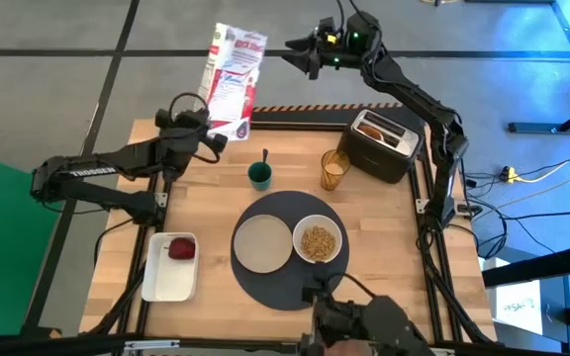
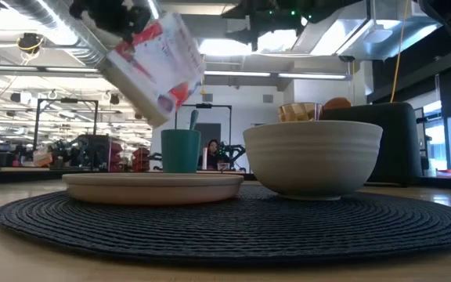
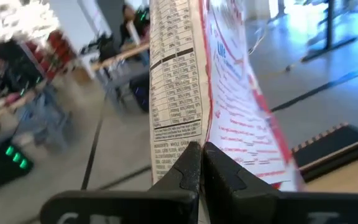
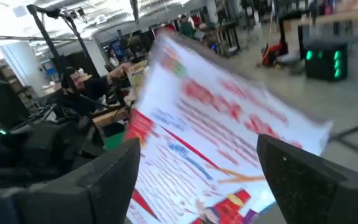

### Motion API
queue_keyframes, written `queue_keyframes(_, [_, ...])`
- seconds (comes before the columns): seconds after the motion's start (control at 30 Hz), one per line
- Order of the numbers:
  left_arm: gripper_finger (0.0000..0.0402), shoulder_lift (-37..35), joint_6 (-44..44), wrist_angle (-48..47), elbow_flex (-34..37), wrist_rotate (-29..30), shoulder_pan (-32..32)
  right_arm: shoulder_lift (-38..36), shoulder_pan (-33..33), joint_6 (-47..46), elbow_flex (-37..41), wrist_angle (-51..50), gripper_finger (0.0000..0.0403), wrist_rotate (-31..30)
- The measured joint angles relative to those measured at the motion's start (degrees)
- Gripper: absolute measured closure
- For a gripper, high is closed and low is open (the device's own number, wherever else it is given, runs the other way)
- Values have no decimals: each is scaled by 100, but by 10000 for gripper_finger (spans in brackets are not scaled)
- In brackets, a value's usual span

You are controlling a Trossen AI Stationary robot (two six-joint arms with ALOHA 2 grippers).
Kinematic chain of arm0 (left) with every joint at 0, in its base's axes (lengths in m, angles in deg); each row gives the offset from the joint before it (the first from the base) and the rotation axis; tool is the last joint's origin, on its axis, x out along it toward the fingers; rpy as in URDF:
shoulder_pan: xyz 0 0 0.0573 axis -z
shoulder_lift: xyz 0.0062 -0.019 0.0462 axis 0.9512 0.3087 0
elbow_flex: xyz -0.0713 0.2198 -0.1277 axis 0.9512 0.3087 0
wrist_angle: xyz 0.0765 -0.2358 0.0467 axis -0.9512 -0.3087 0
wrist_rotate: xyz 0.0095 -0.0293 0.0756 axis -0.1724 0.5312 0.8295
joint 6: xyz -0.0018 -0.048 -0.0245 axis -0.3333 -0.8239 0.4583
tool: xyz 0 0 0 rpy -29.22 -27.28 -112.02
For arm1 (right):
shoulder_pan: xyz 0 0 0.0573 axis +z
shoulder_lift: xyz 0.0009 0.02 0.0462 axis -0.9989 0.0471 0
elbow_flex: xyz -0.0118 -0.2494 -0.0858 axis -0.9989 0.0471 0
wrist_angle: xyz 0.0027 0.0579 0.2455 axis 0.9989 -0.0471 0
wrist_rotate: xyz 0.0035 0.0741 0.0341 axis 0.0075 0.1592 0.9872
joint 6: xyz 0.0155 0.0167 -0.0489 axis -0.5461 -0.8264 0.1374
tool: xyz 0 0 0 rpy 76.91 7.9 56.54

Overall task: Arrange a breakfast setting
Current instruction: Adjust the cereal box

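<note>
The dark grey mat (image 1: 287, 287) lies near the table's front edge with the beige plate (image 1: 262, 242) and the white bowl (image 1: 317, 241) of cereal on it, green cup (image 1: 259, 176) and amber glass (image 1: 334, 169) behind. The cereal bag (image 1: 234, 81) hangs over the far edge, pinched only by the left gripper (image 3: 201, 163). The right gripper (image 1: 300, 53), jaws spread, hovers clear. If that one pinch slips, I expect the tilted bag to tip and spill.
</note>
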Motion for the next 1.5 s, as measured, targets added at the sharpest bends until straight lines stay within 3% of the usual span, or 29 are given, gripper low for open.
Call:
queue_keyframes(0.13, [401, -20, 1320, 765, -9, -46, 182, 123, -79, -249, 11, 28, 84, 347])
queue_keyframes(0.3, [401, -36, 2833, 905, -9, -425, 279, 84, 44, 1145, -506, -373, 83, 430])
queue_keyframes(0.5, [401, -103, 3144, 981, -9, -512, 276, 263, 307, 2790, -1966, -2035, 98, 122])
queue_keyframes(0.83, [401, -142, 3984, 1080, -9, -721, 277, 434, 500, 2738, -1856, -2231, 136, -6])
queue_keyframes(1.03, [401, -142, 4046, 1079, -9, -764, 274, 471, 784, 3072, -1858, -2549, 216, -34])
queue_keyframes(1.27, [387, -140, 3600, 993, -7, -708, 273, 537, 1132, 4535, -1856, -3028, 387, -324])
queue_keyframes(1.4, [355, -212, 2900, 1045, -7, -495, 243, 541, 1307, 5559, -1856, -3185, 391, -727])
queue_keyframes(1.5, [328, -429, 2588, 1116, -9, -292, 243, 580, 1475, 5982, -1843, -3147, 399, -1586])
